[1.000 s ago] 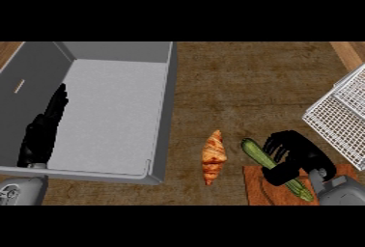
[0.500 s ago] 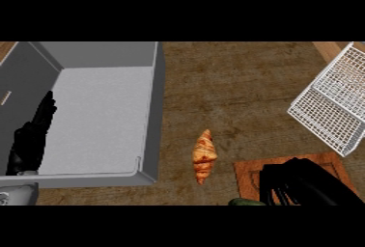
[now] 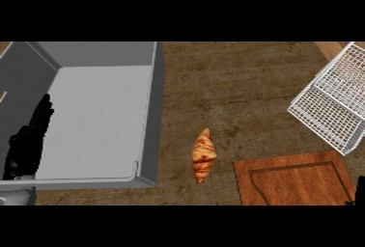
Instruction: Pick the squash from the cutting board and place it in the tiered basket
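Observation:
The wooden cutting board (image 3: 296, 183) lies at the lower right with nothing on its visible top. No squash shows anywhere in the head view. Only a black sliver of my right hand (image 3: 359, 189) shows at the lower right edge, beside the board's corner; whatever it holds is hidden. The white wire tiered basket (image 3: 329, 105) stands at the right, above the board. My left hand (image 3: 28, 140) rests open at the far left, fingers pointing up, over the grey box's left side.
A large grey open box (image 3: 149, 120) fills the left half. A croissant (image 3: 203, 155) lies on the brown counter between the box and the board. Bare counter stretches between the box and the basket.
The right hand, curled round the green squash over the board a second ago, has slid off the lower right edge. The board's top now shows bare. The left hand stays put.

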Controlling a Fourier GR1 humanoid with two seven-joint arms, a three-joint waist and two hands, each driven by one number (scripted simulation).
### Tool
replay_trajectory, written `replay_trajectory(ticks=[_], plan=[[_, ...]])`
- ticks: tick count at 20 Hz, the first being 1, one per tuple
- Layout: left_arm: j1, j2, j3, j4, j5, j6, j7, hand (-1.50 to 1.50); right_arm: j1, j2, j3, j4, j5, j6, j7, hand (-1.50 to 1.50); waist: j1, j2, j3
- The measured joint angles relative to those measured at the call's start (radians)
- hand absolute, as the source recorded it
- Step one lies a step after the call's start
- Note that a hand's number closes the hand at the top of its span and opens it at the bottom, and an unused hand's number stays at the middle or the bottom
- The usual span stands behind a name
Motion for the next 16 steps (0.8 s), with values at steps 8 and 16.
replay_trajectory(ticks=[8,16], plan=[[-0.034,-0.01,-0.019,-0.012,-0.01,-0.011,0.015,0.0,0.092,-0.074,-0.476,0.158,-0.236,0.217,-0.187,1.5,0.04,0.009,-0.002],[-0.068,-0.039,-0.047,-0.027,-0.034,-0.026,0.037,0.0,0.029,-0.091,-0.635,0.385,-0.196,0.389,-0.351,1.5,0.094,0.021,-0.005]])
